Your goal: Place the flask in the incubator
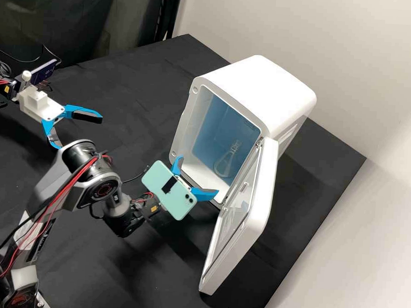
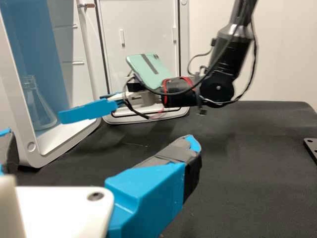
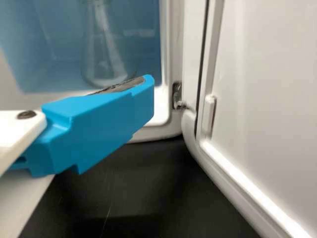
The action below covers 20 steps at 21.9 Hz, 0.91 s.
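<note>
R fingers (image 1: 207, 194) spread wide w/ nothing btwn them, parked at mouth of incubator (image 1: 264, 92); L fingers (image 1: 72, 110) likewise apart and empty, well away from R fingers and from the box. Just ahead of R fingers, deeper in the blue-lined chamber: flask (image 1: 227, 159), clear glass, upright on the chamber floor, touching neither finger. Placing prob. done already; step in hand most likely backing out, then shutting door (image 1: 246, 211). To do it well: pull straight back along the line of the opening, no sideways swing, w/ door hanging open just beside one finger and hinge + catch close by. Hold the spread as is, no closing near the glass. Stay level to clear the sill w/ the lower finger. Mind the mint-green phone (image 1: 169, 189) strapped just behind R fingers: bulky, could clip the door edge on the way out. Under both sets of fingers, table (image 1: 126, 90) covered in black cloth. Beyond incubator, on the far side from R fingers, plain white wall (image 1: 358, 51); behind L fingers, dark curtain (image 1: 61, 13).
</note>
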Available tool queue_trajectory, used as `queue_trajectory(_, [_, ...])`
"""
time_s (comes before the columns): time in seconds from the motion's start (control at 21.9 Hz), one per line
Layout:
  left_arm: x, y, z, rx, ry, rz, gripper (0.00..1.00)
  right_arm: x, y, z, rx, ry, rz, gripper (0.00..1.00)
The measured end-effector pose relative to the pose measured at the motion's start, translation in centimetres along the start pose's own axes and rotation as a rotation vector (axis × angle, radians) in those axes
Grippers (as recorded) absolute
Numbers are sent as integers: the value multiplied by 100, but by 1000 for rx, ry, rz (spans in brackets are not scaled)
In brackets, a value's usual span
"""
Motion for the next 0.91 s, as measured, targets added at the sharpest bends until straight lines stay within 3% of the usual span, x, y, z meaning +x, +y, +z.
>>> queue_trajectory(0.14, [1,-10,29,0,-12,-5,100,-232,-43,-50,2,-18,-18,100])
queue_trajectory(0.23, [2,-11,35,1,-15,-5,100,-411,-91,-86,-12,-49,-21,100])
queue_trajectory(0.46, [-29,10,45,-6,-3,8,100,-701,-126,-118,-8,-63,-51,100])
queue_trajectory(0.73, [-99,36,61,-12,8,24,100,-792,-125,-141,23,-55,-60,100])
queue_trajectory(0.91, [-96,39,80,-19,10,29,100,-797,-128,-138,26,-57,-62,100])
